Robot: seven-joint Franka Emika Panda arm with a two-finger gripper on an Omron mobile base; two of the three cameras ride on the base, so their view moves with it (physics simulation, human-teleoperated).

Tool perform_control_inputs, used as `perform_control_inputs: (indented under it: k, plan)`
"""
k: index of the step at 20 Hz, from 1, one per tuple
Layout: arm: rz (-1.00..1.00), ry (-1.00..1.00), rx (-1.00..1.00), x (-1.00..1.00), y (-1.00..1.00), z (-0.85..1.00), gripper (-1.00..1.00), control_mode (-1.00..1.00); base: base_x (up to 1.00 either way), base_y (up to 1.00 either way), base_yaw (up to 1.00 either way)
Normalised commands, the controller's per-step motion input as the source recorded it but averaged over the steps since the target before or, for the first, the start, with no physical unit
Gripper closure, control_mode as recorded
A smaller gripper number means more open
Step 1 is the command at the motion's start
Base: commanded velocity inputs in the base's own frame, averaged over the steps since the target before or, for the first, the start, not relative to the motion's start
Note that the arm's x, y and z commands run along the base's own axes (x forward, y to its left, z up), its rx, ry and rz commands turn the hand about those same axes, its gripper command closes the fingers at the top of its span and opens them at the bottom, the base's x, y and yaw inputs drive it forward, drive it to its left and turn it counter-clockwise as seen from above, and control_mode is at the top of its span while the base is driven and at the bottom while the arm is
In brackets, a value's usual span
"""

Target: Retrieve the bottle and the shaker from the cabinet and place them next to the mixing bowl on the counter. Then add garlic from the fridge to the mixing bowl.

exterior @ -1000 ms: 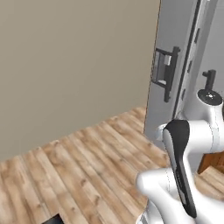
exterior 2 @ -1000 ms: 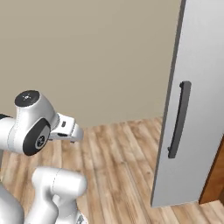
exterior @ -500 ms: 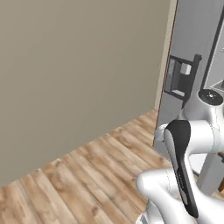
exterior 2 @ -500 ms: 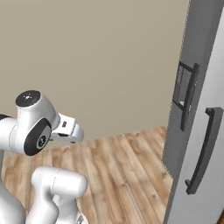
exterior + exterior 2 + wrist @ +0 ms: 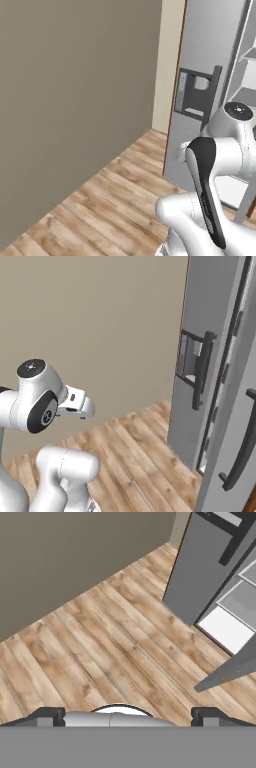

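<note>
The grey fridge (image 5: 200,60) stands ahead on the right, with a dark dispenser panel (image 5: 192,362) and a long dark handle (image 5: 201,370) on its near door. That door is shut, but the one to its right stands open, and pale shelves (image 5: 246,92) show inside. In the hand view I look down on the fridge door (image 5: 210,559) and a white shelf (image 5: 227,629). My gripper (image 5: 128,717) is open with nothing between its fingertips (image 5: 47,716), well above the floor. The bottle, shaker, mixing bowl and garlic are out of view.
A plain beige wall (image 5: 75,100) runs along the left. Wooden plank floor (image 5: 115,642) lies between the wall and the fridge. A second grey door with a dark handle (image 5: 245,446) swings out at the right.
The whole picture has shifted in both base views, so the base has driven and turned. The fridge now looks larger and closer. The gripper stays open.
</note>
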Motion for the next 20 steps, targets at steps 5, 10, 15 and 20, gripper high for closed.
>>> perform_control_inputs:
  k: [5,10,15,20]
  plan:
    - [0.0,0.0,0.0,0.0,0.0,0.0,-1.0,1.0,0.36,0.59,-0.49]
    - [0.0,0.0,0.0,0.0,0.0,0.0,-1.0,1.0,0.43,0.51,-0.52]
    - [0.0,0.0,0.0,0.0,0.0,0.0,-1.0,1.0,0.46,0.47,-0.54]
    - [0.0,0.0,0.0,0.0,0.0,0.0,-1.0,1.0,0.57,0.48,-0.53]
